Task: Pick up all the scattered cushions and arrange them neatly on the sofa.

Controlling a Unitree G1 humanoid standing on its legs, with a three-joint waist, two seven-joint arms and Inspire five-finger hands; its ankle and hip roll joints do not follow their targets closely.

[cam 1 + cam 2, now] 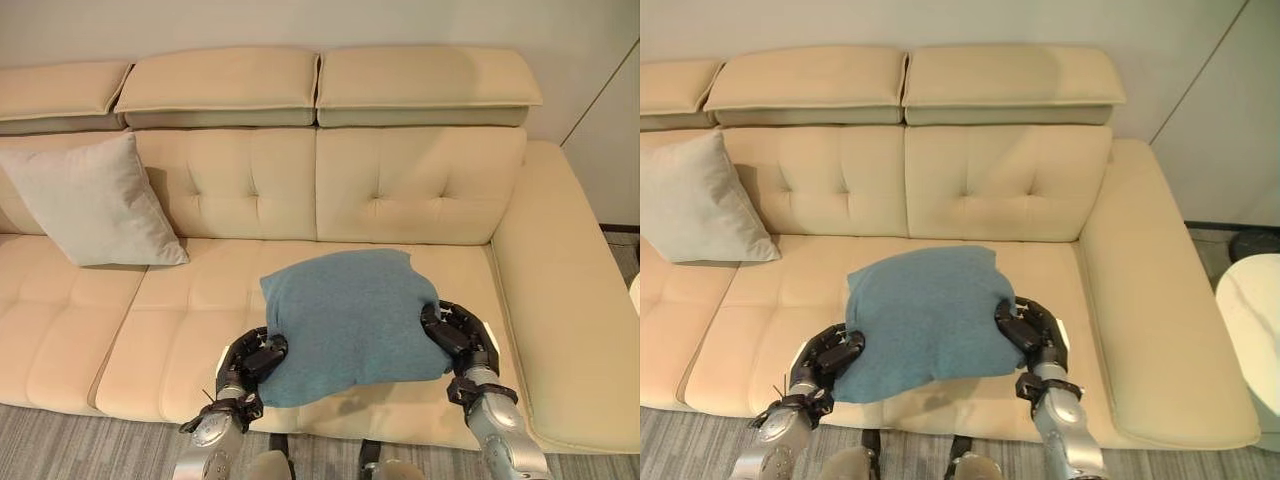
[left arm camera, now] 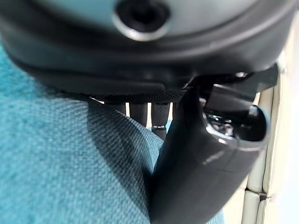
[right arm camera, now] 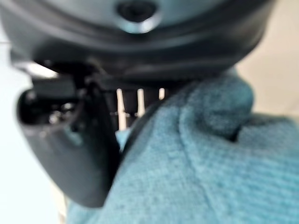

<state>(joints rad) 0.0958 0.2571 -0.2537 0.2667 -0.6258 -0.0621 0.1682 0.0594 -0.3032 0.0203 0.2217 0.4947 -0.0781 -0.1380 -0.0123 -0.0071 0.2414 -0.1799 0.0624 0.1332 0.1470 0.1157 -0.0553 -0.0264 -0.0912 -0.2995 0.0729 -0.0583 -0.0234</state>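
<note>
Teal knitted fabric cushion point(image 1: 350, 320) is held over the seat of the cream tufted leather sofa point(image 1: 420, 185), clamped between both hands. Left hand point(image 1: 252, 362) grips its lower left edge; right hand point(image 1: 457, 335) grips its right edge. Pale grey square cushion point(image 1: 92, 203) leans against the backrest, well apart. No legible markings seen

A teal cushion point(image 1: 345, 320) is held above the beige sofa point(image 1: 400, 190); a grey cushion point(image 1: 90, 205) leans upright against its backrest.

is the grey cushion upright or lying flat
Upright: the grey cushion stands tilted on the seat, leaning against the sofa backrest.
</note>
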